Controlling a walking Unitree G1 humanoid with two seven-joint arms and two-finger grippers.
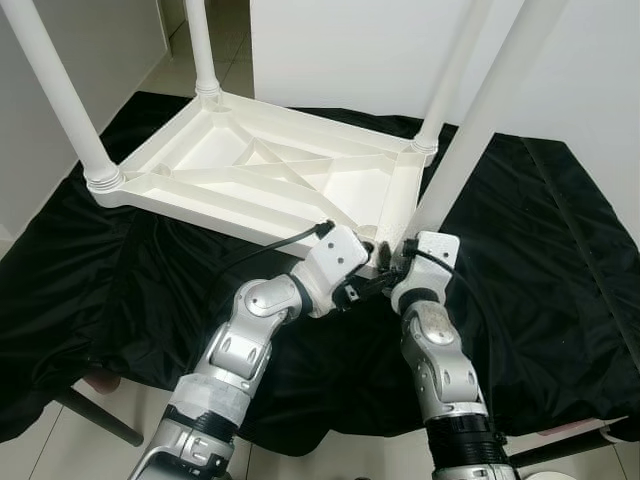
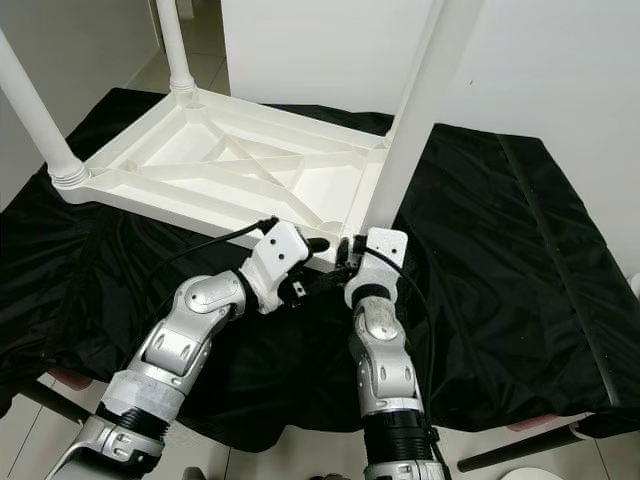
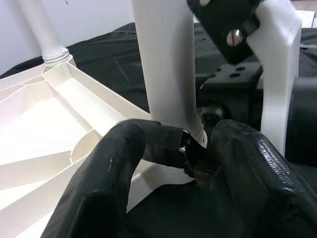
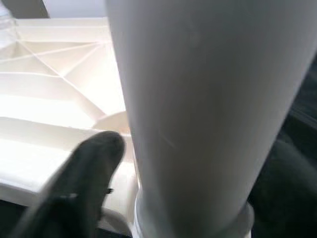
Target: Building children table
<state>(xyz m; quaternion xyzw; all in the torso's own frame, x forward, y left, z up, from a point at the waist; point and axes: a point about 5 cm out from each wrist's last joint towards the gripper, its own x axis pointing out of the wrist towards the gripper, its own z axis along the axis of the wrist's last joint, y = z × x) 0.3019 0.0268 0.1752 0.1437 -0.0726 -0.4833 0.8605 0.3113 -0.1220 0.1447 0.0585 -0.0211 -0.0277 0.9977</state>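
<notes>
Both grippers met at the near corner of the upside-down white table (image 1: 250,165). The left gripper (image 3: 195,158) was clamped on the base of the near leg (image 1: 480,120), and the right gripper (image 4: 163,163) clasped that leg too. The table lay on a black cloth (image 1: 540,250), with bare cloth around its edges.

From the head I look forward and down through both eyes at the same upturned table (image 1: 270,170) on black cloth (image 2: 500,250), while my two wrist cameras sit very near the one leg (image 3: 168,69), both catching its base.
</notes>
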